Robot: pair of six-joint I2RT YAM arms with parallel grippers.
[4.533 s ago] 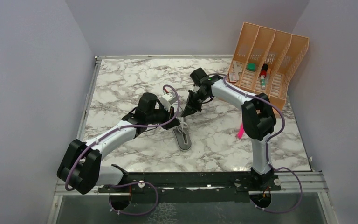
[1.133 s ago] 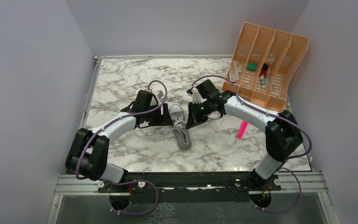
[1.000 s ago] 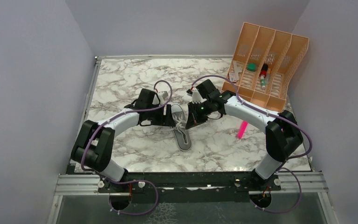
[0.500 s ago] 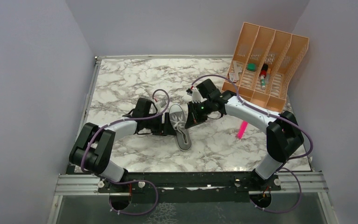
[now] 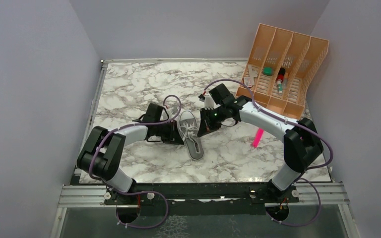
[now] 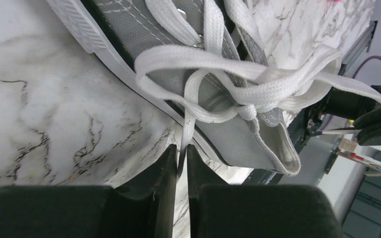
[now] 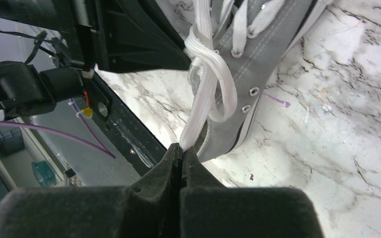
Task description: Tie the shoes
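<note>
Two ends of the flat white laces [image 6: 206,59] are being gripped. The left end effector [image 6: 180,157] is pinching one strand just beside the sole rim. The right end effector [image 7: 180,151] is clenching another strand running up to a loose knot. The small grey canvas low-top sneaker [image 5: 192,141] is lying mid-frame on the white marbled bench [image 5: 129,89] between both arms, with its white toe cap pointing toward the upper edge.

One grey sneaker [image 5: 194,145], two robot arms [image 5: 129,133] [image 5: 260,115], one orange four-slot rack [image 5: 302,52], one pink marker [image 5: 256,138].
</note>
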